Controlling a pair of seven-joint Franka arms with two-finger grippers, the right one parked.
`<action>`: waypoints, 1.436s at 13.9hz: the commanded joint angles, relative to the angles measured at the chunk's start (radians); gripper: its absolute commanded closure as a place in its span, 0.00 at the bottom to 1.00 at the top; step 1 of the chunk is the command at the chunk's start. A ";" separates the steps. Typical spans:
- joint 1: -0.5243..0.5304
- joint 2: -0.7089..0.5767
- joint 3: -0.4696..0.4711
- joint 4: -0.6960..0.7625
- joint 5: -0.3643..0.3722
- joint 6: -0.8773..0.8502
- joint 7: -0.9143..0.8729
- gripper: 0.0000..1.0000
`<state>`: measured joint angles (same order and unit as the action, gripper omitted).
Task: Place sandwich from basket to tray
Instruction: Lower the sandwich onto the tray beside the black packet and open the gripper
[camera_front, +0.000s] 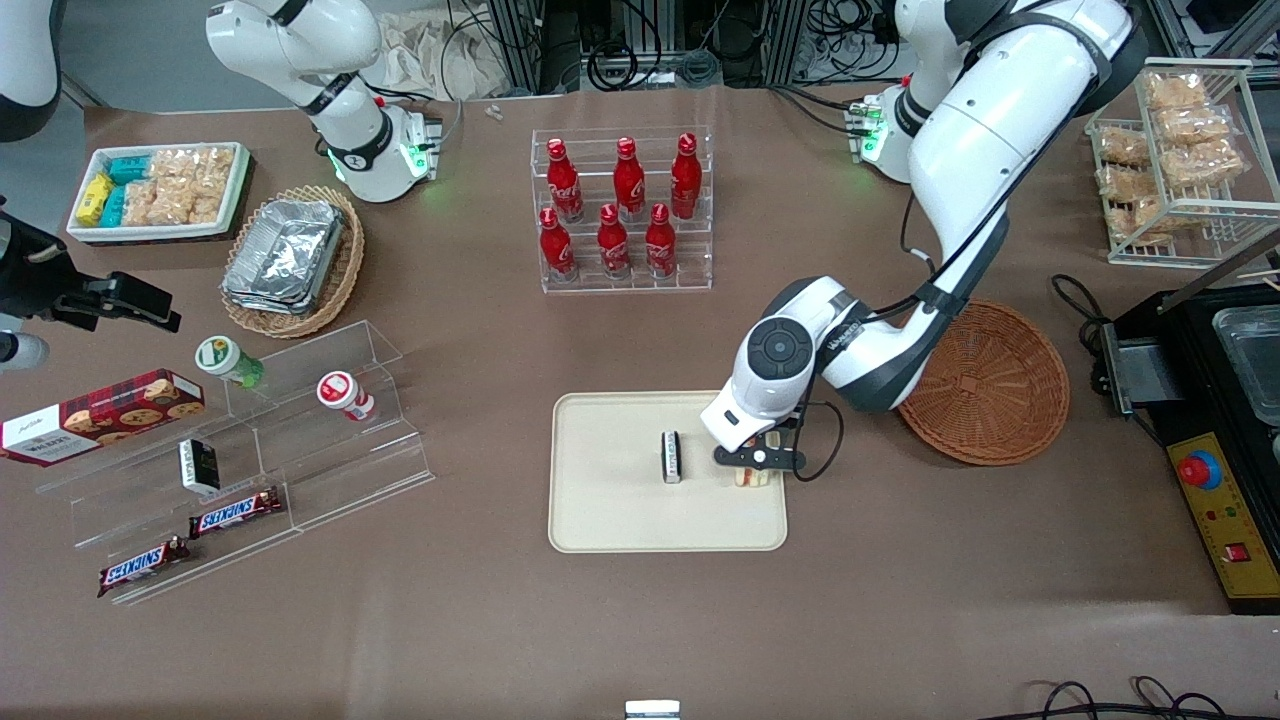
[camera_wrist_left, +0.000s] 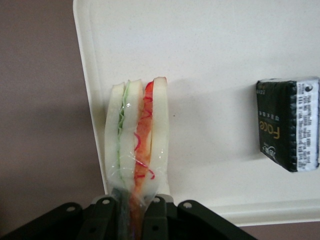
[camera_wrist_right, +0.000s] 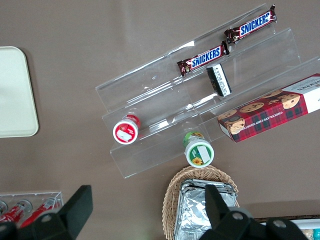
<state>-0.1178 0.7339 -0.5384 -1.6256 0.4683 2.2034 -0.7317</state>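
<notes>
The sandwich, wrapped in clear film, is held on edge just over the tray, close to the rim nearest the working arm's end of the table. The gripper pinches it at one end, a black finger pressed against each bread face. A small dark packet stands on the tray near the sandwich, apart from it. The reddish-brown basket lies toward the working arm's end and looks empty, though the arm covers part of it.
</notes>
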 joint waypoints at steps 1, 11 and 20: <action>-0.002 0.038 -0.003 0.041 0.055 -0.004 -0.018 1.00; 0.003 0.061 0.000 0.041 0.055 0.033 -0.018 0.95; 0.001 0.062 0.000 0.041 0.053 0.035 -0.031 0.00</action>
<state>-0.1135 0.7797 -0.5362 -1.6085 0.4955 2.2330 -0.7323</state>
